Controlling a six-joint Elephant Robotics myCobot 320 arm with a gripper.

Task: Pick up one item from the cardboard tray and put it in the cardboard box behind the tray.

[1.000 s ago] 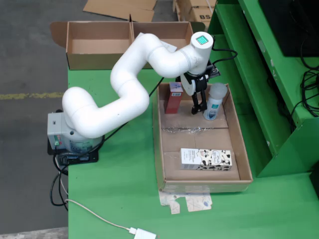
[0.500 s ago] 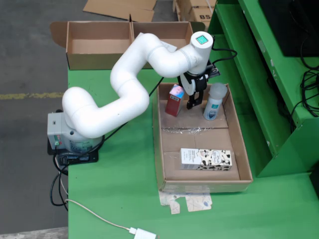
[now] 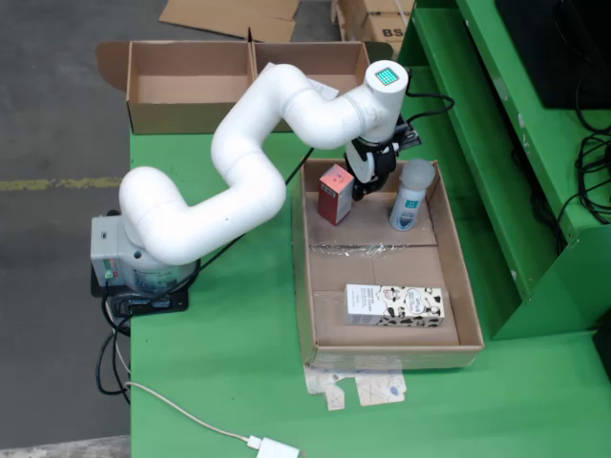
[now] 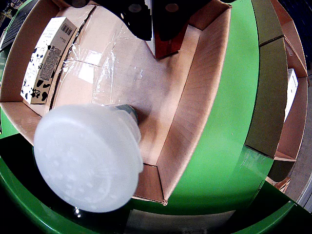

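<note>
In the fixed view my gripper hangs over the far end of the cardboard tray, shut on a red carton that is turned and still on the tray floor. The wrist view shows the black fingers at the top edge with the red carton between them. A white-capped bottle stands upright to the right of the gripper and fills the lower left of the wrist view as a white cap. A cow-patterned box lies at the tray's near end.
An open cardboard box with two compartments stands behind the tray at the table's back edge, its wall at the right of the wrist view. Green shelving rises right of the tray. A cable and plug lie near the front.
The arm has stayed in place and the fingers have closed towards the red carton. The red carton has turned and shifted slightly nearer. Bottle and cow-patterned box have stayed put.
</note>
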